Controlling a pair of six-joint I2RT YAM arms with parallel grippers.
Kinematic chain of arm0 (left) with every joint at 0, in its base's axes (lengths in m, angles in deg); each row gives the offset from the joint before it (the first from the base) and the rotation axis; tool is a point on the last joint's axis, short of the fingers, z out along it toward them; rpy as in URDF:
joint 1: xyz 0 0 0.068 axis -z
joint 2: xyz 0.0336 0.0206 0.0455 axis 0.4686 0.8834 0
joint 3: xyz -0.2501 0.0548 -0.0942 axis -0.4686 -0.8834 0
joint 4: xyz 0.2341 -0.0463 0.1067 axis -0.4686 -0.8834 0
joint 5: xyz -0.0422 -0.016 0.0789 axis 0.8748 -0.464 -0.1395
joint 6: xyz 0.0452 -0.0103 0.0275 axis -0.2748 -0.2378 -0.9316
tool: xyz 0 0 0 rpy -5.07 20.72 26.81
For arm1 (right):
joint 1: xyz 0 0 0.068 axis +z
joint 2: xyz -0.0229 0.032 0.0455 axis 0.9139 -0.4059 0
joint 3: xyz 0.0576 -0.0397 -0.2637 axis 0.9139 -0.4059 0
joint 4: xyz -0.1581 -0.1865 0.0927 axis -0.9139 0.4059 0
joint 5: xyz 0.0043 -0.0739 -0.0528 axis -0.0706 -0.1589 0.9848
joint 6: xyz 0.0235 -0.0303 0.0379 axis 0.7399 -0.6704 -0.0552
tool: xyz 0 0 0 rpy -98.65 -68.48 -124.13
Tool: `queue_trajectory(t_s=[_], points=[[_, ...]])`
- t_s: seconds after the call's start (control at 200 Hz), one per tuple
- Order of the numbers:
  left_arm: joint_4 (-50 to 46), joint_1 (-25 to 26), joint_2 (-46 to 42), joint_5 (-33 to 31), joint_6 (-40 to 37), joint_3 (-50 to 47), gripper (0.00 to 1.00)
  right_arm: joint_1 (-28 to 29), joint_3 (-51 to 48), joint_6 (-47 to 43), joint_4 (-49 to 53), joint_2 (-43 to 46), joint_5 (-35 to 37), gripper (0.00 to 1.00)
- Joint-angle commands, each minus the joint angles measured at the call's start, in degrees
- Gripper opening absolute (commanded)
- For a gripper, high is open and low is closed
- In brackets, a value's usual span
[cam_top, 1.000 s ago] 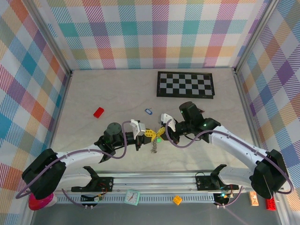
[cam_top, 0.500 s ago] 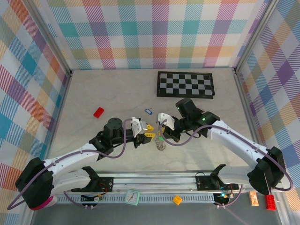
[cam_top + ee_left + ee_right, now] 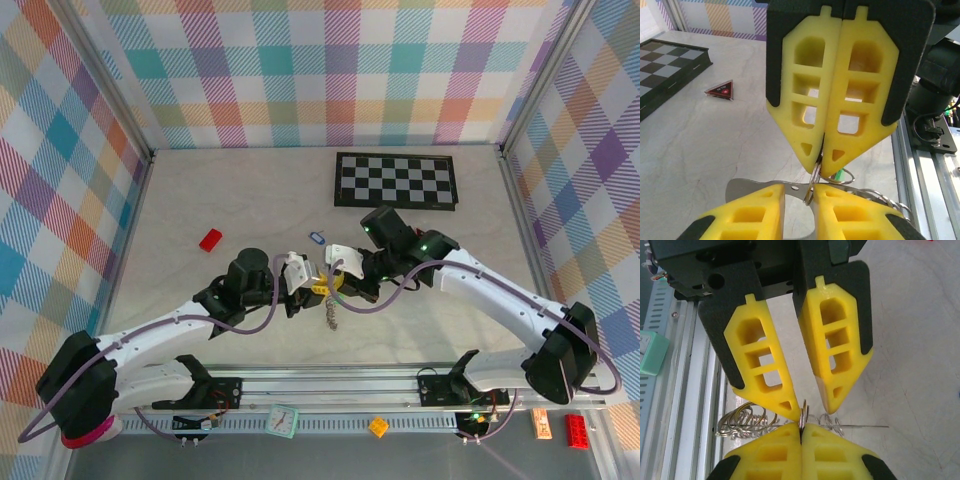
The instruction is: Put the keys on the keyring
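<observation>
My right gripper (image 3: 801, 427) clamps the keyring (image 3: 747, 422); the left gripper (image 3: 811, 411) has its jaws parted around it, near the front rail (image 3: 330, 385), with open table (image 3: 200, 200) beyond.

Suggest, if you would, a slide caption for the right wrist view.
Right gripper pinches the keyring edge-on; left gripper, jaws open, straddles it.

I see pastel plaid walls (image 3: 300, 70) boxing the pale marbled tabletop (image 3: 250, 190) from nine round to three o'clock, aluminium rail (image 3: 330, 385) at six.
</observation>
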Motion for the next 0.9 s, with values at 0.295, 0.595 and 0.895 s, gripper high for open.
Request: queue_trajectory(t_s=[0.295, 0.595, 0.895], points=[[0.0, 0.3, -0.6, 1.0, -1.1, 0.8, 0.0, -1.0, -1.2, 2.3, -4.1, 2.5, -5.1, 0.18], [12.1, 0.3, -1.9, 1.5, 5.2, -4.4, 0.0, -5.5, -10.0, 11.4, -13.7, 7.6, -11.8, 0.33], [24.0, 0.3, -0.1, -0.7, 12.0, -8.4, 0.0, -5.4, -15.4, 13.1, -16.4, 8.4, -8.8, 0.39]])
